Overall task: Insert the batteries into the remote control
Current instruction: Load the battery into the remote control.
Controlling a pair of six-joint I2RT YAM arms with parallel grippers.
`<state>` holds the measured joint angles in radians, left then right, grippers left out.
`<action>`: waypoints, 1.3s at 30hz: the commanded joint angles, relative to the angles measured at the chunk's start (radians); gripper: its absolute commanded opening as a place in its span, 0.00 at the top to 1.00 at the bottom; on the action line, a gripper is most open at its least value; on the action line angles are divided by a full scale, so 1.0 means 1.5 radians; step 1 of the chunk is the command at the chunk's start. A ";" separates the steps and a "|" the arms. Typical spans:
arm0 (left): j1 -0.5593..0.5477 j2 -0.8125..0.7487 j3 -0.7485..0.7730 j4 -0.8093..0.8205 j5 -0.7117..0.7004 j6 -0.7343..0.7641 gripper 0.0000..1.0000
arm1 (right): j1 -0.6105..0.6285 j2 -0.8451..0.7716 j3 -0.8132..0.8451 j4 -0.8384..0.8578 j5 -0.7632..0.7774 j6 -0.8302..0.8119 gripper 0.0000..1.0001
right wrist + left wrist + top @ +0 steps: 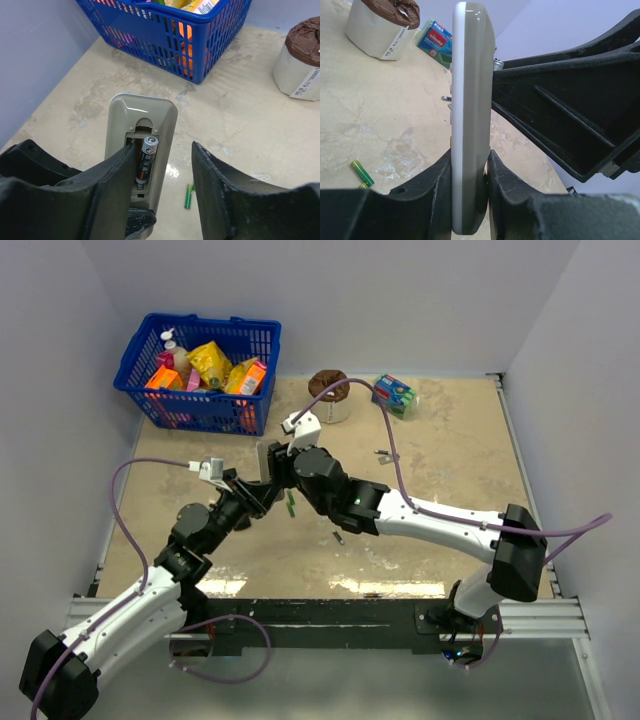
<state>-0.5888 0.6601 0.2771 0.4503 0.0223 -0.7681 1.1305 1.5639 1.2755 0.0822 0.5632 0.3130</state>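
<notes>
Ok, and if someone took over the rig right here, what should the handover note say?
Left gripper: shut on the remote, which is held upright with its open back facing the right arm.
Right gripper: open at the compartment, gripping nothing.
Done: one battery sits in the compartment. I cannot tell if it is fully seated.
Left: the other slot is hidden behind a finger, so check it. A loose battery lies on the table for it.
</notes>
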 commanded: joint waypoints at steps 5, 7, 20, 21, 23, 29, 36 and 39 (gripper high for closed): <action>-0.002 0.010 0.035 0.020 0.041 -0.007 1.00 | 0.007 -0.044 0.053 0.002 -0.045 -0.046 0.41; -0.001 0.012 0.035 0.020 0.041 -0.008 1.00 | 0.006 -0.049 0.058 -0.002 -0.060 -0.054 0.38; -0.001 0.023 0.050 0.001 0.051 -0.004 1.00 | -0.010 -0.088 0.064 -0.027 -0.165 -0.092 0.35; -0.002 0.022 0.051 -0.001 0.052 -0.003 1.00 | -0.023 -0.107 0.059 -0.027 -0.174 -0.096 0.36; -0.002 0.022 0.052 -0.004 0.054 -0.003 1.00 | -0.039 -0.128 0.045 -0.026 -0.209 -0.116 0.36; -0.002 0.024 0.065 -0.008 0.072 0.001 1.00 | -0.132 -0.225 -0.042 0.006 -0.361 -0.199 0.40; -0.002 0.036 0.091 -0.012 0.112 -0.002 1.00 | -0.166 -0.288 -0.153 0.060 -0.509 -0.436 0.46; -0.002 0.039 0.096 -0.009 0.124 -0.005 1.00 | -0.184 -0.281 -0.162 0.054 -0.582 -0.481 0.48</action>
<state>-0.5903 0.7155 0.3656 0.3977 0.1543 -0.7746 0.8871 1.1397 1.0546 0.1242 -0.1272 -0.2249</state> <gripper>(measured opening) 0.317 0.536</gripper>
